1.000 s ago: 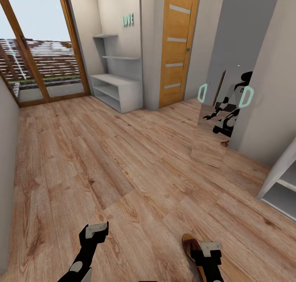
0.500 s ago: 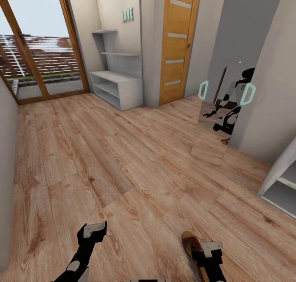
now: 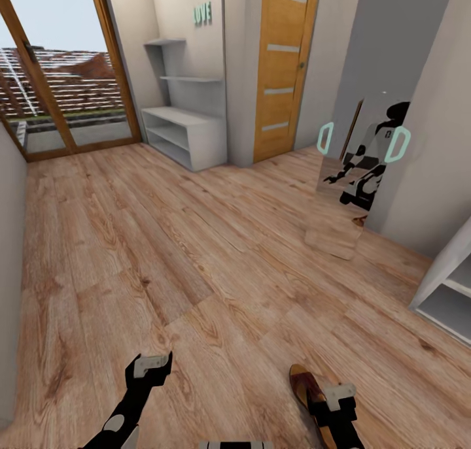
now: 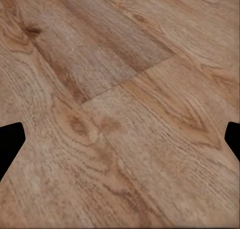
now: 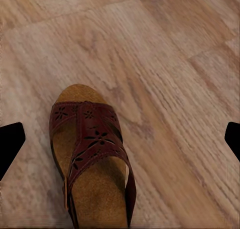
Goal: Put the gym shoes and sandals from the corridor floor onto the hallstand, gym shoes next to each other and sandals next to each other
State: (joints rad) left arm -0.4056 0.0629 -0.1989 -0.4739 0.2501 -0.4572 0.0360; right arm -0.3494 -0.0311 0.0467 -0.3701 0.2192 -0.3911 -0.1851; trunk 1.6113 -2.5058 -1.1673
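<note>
Maroon sandal (image 5: 92, 159) lies on the plank floor (image 3: 196, 240) beneath the right gripper (image 3: 337, 403); both grippers' fingers spread open, left gripper (image 3: 149, 367) empty.

— From where does the head view look?
— From high up, forward and down the corridor floor (image 3: 196, 240) toward the far hallstand (image 3: 186, 135).
— And the wrists?
— Both look down at the planks from close; the right shares the near sandal (image 5: 92, 159) with the head view.
</note>
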